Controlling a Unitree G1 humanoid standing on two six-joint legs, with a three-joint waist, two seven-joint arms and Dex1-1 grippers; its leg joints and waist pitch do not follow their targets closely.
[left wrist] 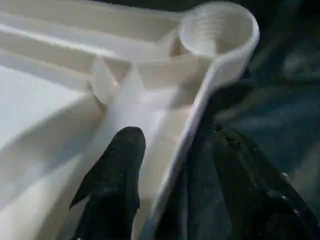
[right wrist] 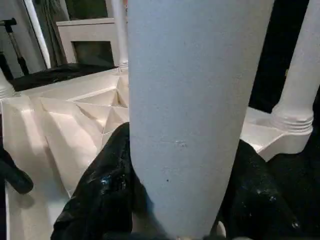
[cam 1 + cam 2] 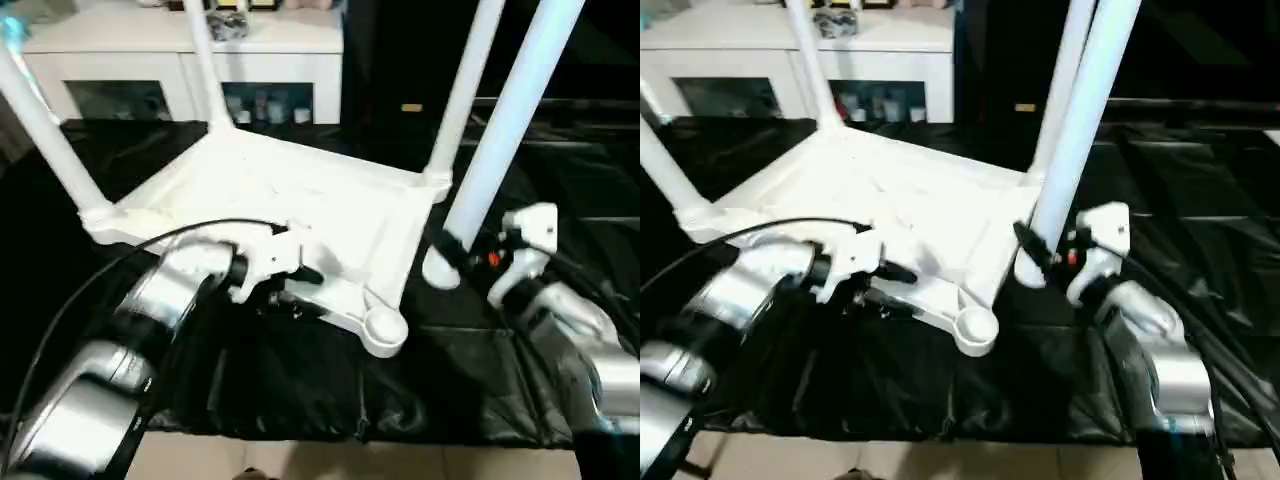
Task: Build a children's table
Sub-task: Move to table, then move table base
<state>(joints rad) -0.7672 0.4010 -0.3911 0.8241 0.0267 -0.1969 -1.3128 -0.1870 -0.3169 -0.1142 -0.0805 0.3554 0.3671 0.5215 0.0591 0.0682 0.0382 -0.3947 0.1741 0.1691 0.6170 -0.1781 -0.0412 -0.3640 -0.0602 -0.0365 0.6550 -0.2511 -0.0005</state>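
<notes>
I've got the tabletop (image 3: 300, 200) upside down on the black cloth (image 3: 300, 390), three legs up. My left gripper (image 1: 170, 165) straddles the rim beside the empty socket (image 3: 384, 330), jaws apart, to steady it. My right gripper (image 2: 175, 200) is clamped on the fourth leg (image 3: 500, 150), held just beside that socket, ready to seat.

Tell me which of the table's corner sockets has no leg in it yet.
The near corner socket, beside the left gripper. The other three hold upright legs; the right gripper holds the fourth leg.
</notes>
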